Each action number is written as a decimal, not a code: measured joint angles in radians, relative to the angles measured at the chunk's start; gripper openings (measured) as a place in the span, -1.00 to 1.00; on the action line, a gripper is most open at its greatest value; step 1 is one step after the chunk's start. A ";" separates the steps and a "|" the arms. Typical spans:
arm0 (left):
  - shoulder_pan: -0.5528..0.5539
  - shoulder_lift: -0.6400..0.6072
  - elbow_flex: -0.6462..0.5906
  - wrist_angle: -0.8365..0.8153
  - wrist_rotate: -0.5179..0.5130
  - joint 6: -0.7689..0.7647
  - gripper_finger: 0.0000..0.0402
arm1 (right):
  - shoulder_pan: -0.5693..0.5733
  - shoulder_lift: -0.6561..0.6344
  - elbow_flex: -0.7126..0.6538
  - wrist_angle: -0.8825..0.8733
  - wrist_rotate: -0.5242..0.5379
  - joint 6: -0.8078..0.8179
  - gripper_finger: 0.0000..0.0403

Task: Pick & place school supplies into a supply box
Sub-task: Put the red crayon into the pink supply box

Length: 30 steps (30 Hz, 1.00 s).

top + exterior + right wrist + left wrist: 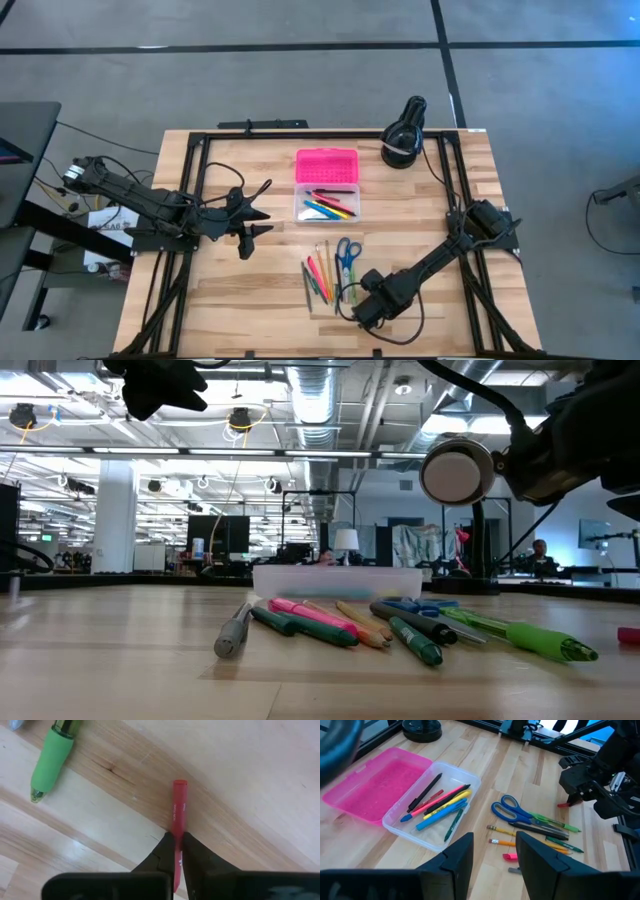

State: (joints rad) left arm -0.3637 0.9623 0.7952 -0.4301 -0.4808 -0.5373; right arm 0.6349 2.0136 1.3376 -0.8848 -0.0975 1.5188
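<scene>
The right gripper (176, 851) is down low over the table (250, 290) near its front edge, a little right of the middle, and its two dark fingers (162, 852) are pinched tight on a thin red pen (178, 815), which pokes out past the fingertips over the wood. Just beside it lies a green marker (50, 757) with a fat grip, flat on the boards. The rest of the loose school supplies (325, 272) sit in a small spread just to the left of that gripper, toward the middle of the table: pencils, a pink marker, green pens and the blue-handled scissors (346, 252), all lying flat and roughly side by side. Behind them, toward the back edge, the supply box (327, 205) stands open, its bright pink lid (327, 165) folded back flat on the far side and its clear base holding several pens already, among them blue, yellow, pink and black ones. A black round device (404, 135) sits near the back right corner. The left gripper (254, 213) hangs above the left half of the table, well apart from the box, with its fingers (454, 857) held partly apart and nothing between them.
</scene>
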 joint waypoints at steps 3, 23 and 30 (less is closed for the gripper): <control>0.000 0.000 0.000 0.000 -0.005 0.005 -0.30 | 0.004 0.000 0.000 0.000 0.001 0.000 -0.99; 0.000 0.000 0.000 0.001 -0.029 0.014 -0.30 | -0.004 0.001 0.216 -0.336 0.122 -0.082 -0.99; 0.000 0.000 0.000 0.002 -0.024 0.013 -0.30 | -0.075 0.001 0.310 -0.407 0.233 -0.253 -0.99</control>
State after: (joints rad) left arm -0.3634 0.9619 0.7952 -0.4279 -0.5050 -0.5243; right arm 0.5600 2.0144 1.6481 -1.2920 0.1356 1.2657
